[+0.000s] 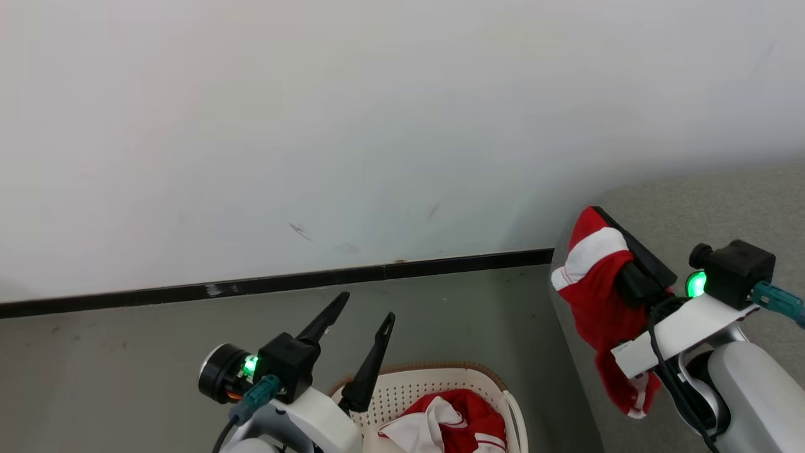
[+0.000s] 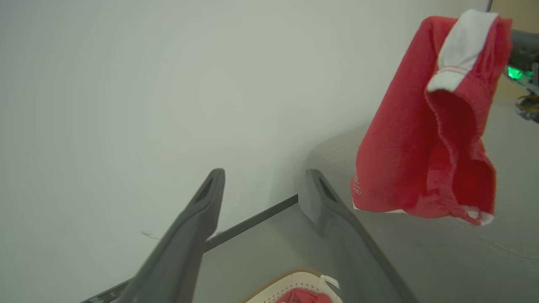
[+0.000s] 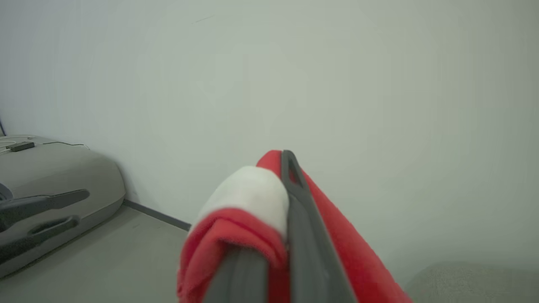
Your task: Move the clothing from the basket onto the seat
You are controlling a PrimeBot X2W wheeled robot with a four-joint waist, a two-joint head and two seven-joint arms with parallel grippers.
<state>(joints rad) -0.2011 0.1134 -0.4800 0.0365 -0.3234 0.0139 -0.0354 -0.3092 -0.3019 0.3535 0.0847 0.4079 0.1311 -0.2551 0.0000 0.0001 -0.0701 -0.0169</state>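
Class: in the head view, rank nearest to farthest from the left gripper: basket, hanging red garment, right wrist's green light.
1. basket, below the left gripper.
2. hanging red garment, to the right.
3. right wrist's green light, farthest right.

You see a hanging garment [image 1: 597, 302] in bright red, with a white panel edged by thin red lines; in the left wrist view, small pale lettering marks it near the hem. The garment in the basket [image 1: 462, 418] is red with white panels and a white band striped in red. The basket [image 1: 409, 385] is cream-white, dotted all over with small holes and rimmed in brown. The seat [image 1: 710, 207] is mottled grey. The wall [image 1: 314, 126] is off-white with faint dark scuffs, the skirting [image 1: 314, 280] is black and the floor [image 1: 157, 340] is dull grey-green. Your left gripper [image 1: 367, 305] and right gripper [image 1: 604, 217] have charcoal fingers, white casings, glowing green lights and teal plugs.
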